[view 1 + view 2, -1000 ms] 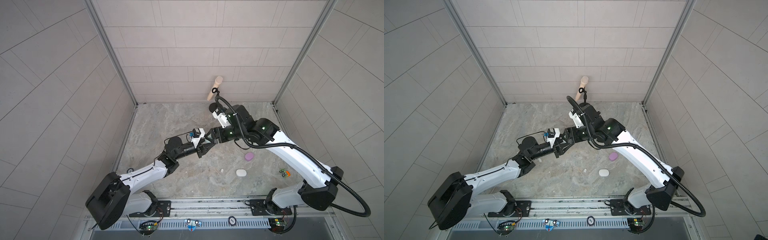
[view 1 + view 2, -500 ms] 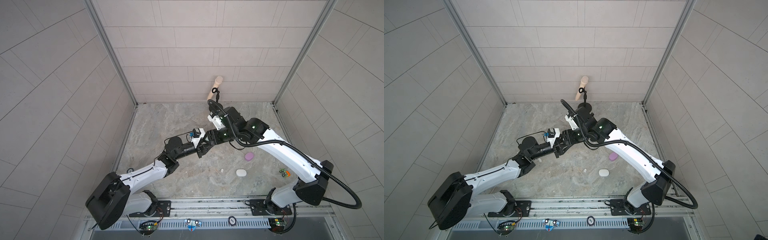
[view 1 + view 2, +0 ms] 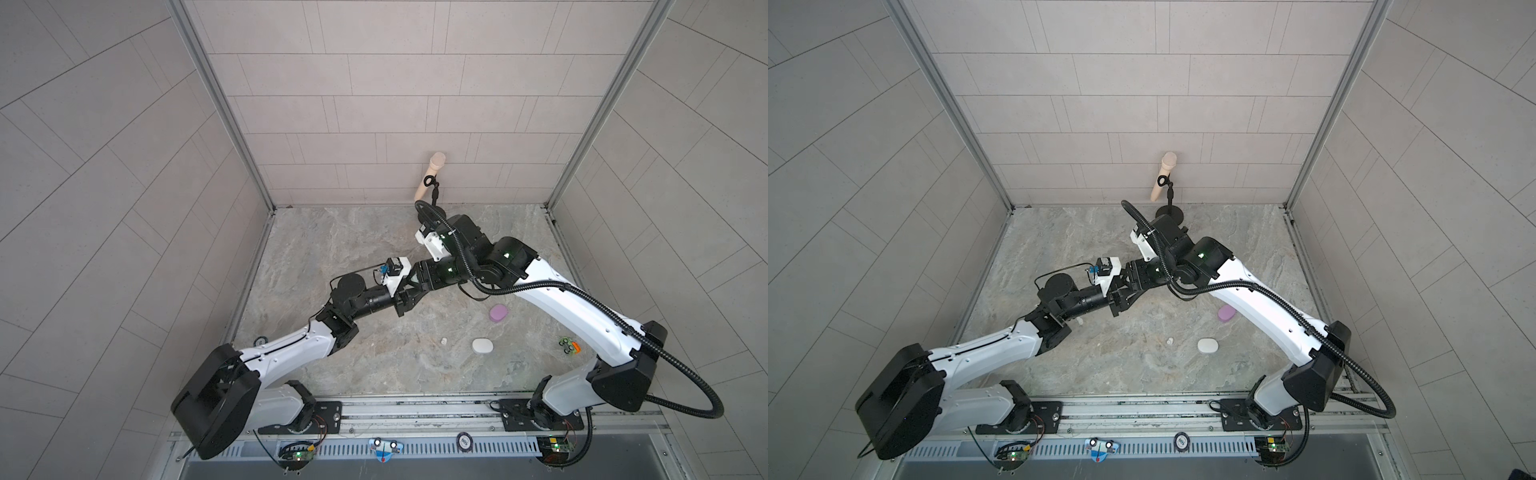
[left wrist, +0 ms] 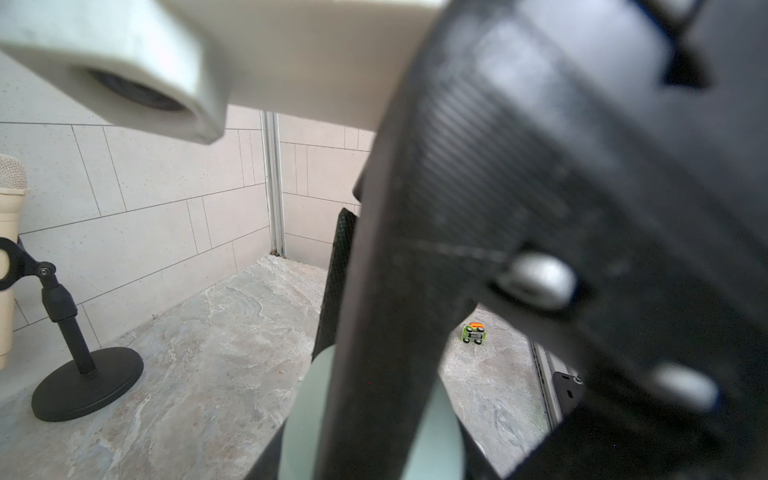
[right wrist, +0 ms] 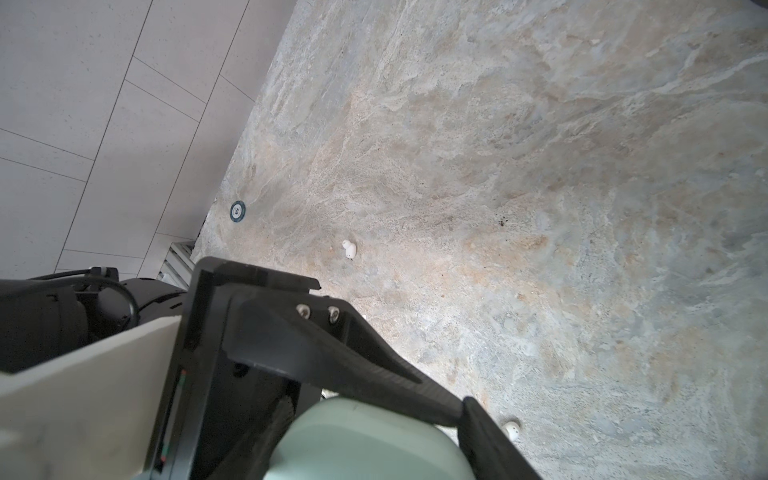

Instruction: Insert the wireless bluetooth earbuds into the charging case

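A mint-green charging case (image 5: 365, 440) hangs above the middle of the table between both grippers, which meet tip to tip. My right gripper (image 5: 374, 451) has a finger on each side of the case (image 4: 307, 415) and is shut on it. My left gripper (image 4: 374, 457) flanks the same case; one of its fingers (image 5: 332, 361) lies along the case's edge, and I cannot tell whether it still presses. In both top views the grippers (image 3: 409, 297) (image 3: 1129, 278) hide the case. White earbuds (image 5: 349, 249) (image 5: 512, 430) lie on the table; one earbud (image 3: 444, 341) (image 3: 1170, 341) shows from above.
A closed white case (image 3: 482, 345) and a lilac case (image 3: 498, 313) lie to the right of the grippers. A small green-and-orange toy (image 3: 568, 345) sits near the right edge. A microphone on a black stand (image 3: 430, 174) rises at the back wall. A round blue token (image 5: 237, 212) lies by the left wall.
The right arm has swung left, bringing its gripper onto the case at the left gripper's tips, and its jaws have narrowed. The left arm has stayed in place.
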Robot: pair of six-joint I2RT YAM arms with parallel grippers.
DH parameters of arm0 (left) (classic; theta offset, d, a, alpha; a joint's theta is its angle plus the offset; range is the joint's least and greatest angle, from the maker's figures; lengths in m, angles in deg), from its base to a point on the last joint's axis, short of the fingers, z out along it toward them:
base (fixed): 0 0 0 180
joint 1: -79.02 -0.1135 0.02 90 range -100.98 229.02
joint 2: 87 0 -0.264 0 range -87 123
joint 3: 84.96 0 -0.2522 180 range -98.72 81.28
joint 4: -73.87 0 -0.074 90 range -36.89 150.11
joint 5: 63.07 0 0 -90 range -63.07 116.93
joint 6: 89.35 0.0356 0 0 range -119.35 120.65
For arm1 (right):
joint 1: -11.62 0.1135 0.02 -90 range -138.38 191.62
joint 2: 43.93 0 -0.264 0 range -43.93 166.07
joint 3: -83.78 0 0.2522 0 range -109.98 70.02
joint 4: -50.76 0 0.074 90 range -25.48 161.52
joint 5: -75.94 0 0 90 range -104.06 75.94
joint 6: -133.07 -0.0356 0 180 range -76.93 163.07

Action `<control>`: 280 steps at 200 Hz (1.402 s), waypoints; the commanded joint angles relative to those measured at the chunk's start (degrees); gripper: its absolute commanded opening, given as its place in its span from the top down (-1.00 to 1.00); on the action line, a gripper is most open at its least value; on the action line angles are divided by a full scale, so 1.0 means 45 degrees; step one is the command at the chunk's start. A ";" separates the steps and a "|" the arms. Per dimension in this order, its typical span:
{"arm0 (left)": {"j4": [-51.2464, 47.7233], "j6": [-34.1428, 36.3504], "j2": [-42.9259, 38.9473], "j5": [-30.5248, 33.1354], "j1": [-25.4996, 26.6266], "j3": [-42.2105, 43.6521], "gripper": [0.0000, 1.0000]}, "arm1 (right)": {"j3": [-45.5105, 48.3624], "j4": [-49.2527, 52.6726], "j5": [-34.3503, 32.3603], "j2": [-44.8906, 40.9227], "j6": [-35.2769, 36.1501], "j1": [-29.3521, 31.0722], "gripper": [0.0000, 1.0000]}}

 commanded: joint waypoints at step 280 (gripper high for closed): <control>-0.2432 0.0046 -0.2455 0.3772 0.0025 0.2156 -1.00 | 0.7705 -0.4946 -0.2729 0.3551 0.2454 -0.7801 0.02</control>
